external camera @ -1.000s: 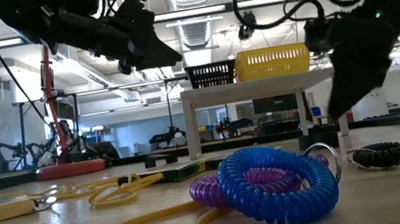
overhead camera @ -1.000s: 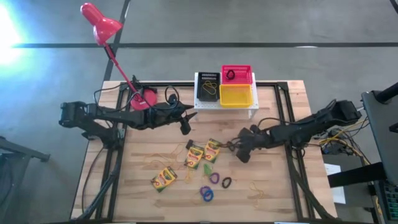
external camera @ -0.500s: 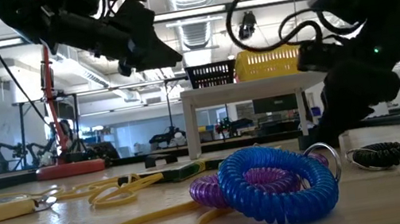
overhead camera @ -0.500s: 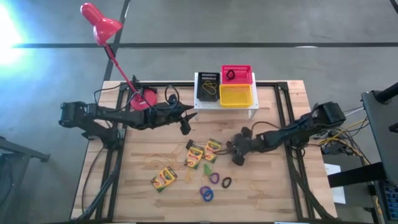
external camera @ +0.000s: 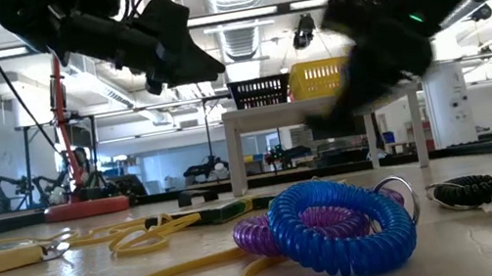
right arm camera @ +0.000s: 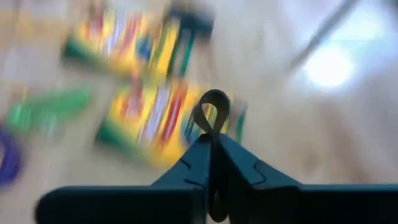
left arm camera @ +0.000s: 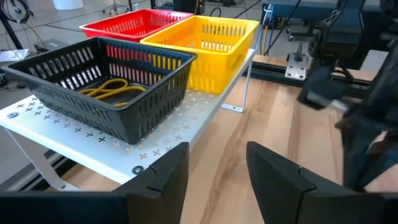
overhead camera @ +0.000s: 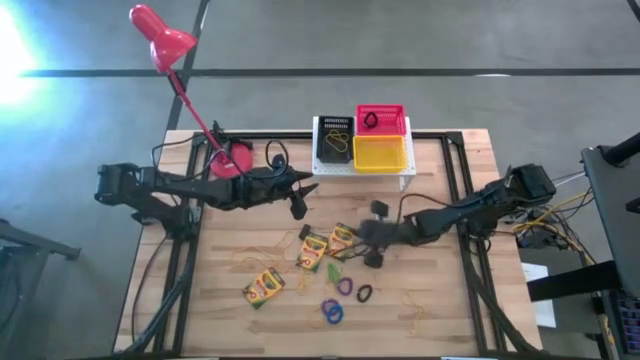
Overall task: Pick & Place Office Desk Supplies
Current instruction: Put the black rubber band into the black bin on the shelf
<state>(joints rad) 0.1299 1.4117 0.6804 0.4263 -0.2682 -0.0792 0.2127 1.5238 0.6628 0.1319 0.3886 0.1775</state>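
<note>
Three yellow-and-green crayon boxes (overhead camera: 314, 250) (overhead camera: 342, 239) (overhead camera: 264, 287) lie flat on the wooden table. Near them lie a long green object (overhead camera: 333, 270), a purple ring (overhead camera: 345, 286), a black ring (overhead camera: 365, 293) and a blue ring (overhead camera: 332, 312), plus yellow rubber bands (overhead camera: 415, 300). My right gripper (overhead camera: 368, 247) hangs over the boxes, shut on a thin dark loop (right arm camera: 211, 107). My left gripper (left arm camera: 211, 168) stands open and holds nothing, above the table in front of the white stand (overhead camera: 362, 172). My right gripper (right arm camera: 211, 140) pinches the thin dark loop between its two shut fingertips. The loop's rounded end (right arm camera: 212, 96) sticks out past the tips; the rest is hidden between the fingers. The fingers point down at the table, and the loop is lifted clear above the crayon boxes.
On the white stand sit a black basket (overhead camera: 335, 145) holding yellow rubber bands, a red basket (overhead camera: 381, 120) holding a black ring, and a yellow basket (overhead camera: 381, 153). A red desk lamp (overhead camera: 163, 40) stands at the far left, with its base (overhead camera: 232, 158) on the table.
My right gripper has gone toward the table's left edge, up to the crayon boxes, and has risen from the tabletop. It is blurred by its motion.
</note>
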